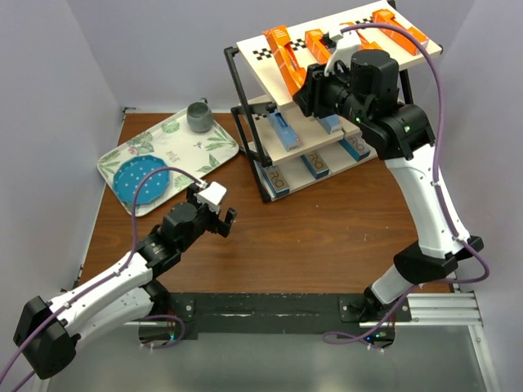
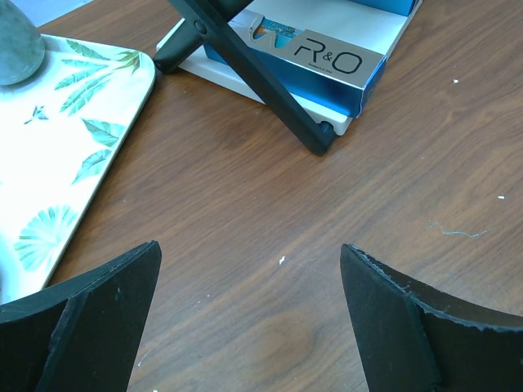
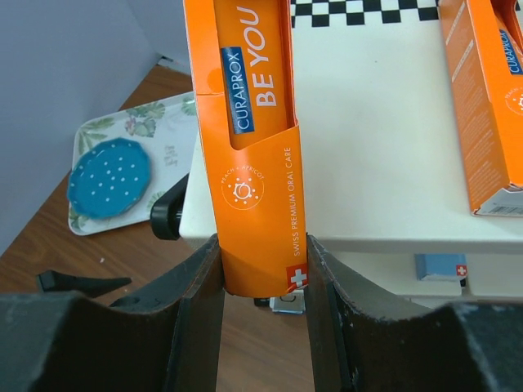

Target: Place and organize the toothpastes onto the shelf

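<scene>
My right gripper (image 3: 261, 245) is shut on the lower end of an orange toothpaste carton (image 3: 253, 122). That carton is held tilted over the left part of the shelf's top board (image 3: 376, 139), its end hanging over the front edge. Another orange carton (image 3: 486, 98) rests at the right. From above, several orange cartons (image 1: 317, 42) sit on the top board of the shelf (image 1: 245, 90), blue ones (image 1: 286, 129) on the middle board and silver ones (image 1: 276, 175) on the lowest. My left gripper (image 1: 216, 214) hangs open over bare table, nothing between its fingers (image 2: 106, 302); a silver carton (image 2: 327, 57) lies ahead.
A leaf-patterned white tray (image 1: 184, 151) at the back left carries a blue plate (image 1: 140, 181) and a grey cup (image 1: 199, 116). The shelf's black frame foot (image 2: 315, 139) stands on the wood close ahead of my left gripper. White walls close in both sides.
</scene>
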